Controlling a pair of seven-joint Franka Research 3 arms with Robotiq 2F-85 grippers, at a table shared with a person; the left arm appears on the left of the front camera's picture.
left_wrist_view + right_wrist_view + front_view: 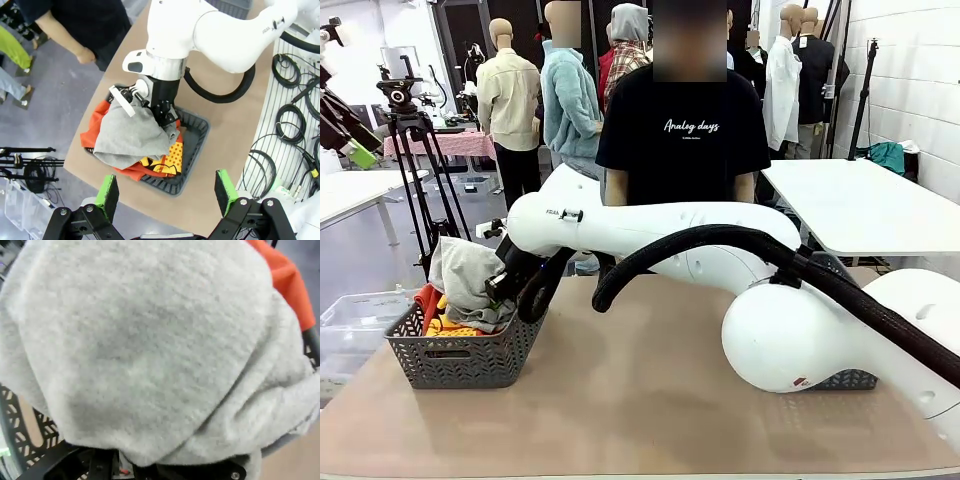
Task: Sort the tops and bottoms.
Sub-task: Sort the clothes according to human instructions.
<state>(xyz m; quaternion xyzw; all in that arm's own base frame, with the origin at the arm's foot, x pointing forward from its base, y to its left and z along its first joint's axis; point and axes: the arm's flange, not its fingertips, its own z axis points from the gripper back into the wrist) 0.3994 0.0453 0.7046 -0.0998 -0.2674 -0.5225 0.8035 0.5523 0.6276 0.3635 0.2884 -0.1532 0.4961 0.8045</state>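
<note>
We see one big tan surface (pixel 650 400). Most of its near half is bare, so there is lots of open room there. One long white right arm (pixel 650 235) reaches across the middle to the left side.

We count two grey baskets. One basket (pixel 460 360) sits close to the surface's left edge, a bit back from the near edge. The other basket (pixel 845 378) peeks out behind the arm's big round joint, near the right edge.

In the left basket we count two pieces of clothing that we can tell apart. The light grey garment (pixel 465 270) is on top, bunched up and lifted above the rim. The orange-red garment (pixel 440 315) with yellow print lies under it and hangs a little over the basket's rim. We cannot see any other clothes for sure.

The right end effector (pixel 505 285) is down at the basket, pinched tight on the light grey garment. From its own wrist camera, the grey cloth (pixel 150 350) covers its fingers.

The left end effector (pixel 167 192) hangs high over the basket's near corner, spread wide with nothing between its green pads (pixel 107 195).

One person (pixel 682 130) in a black shirt stands at the far edge.
</note>
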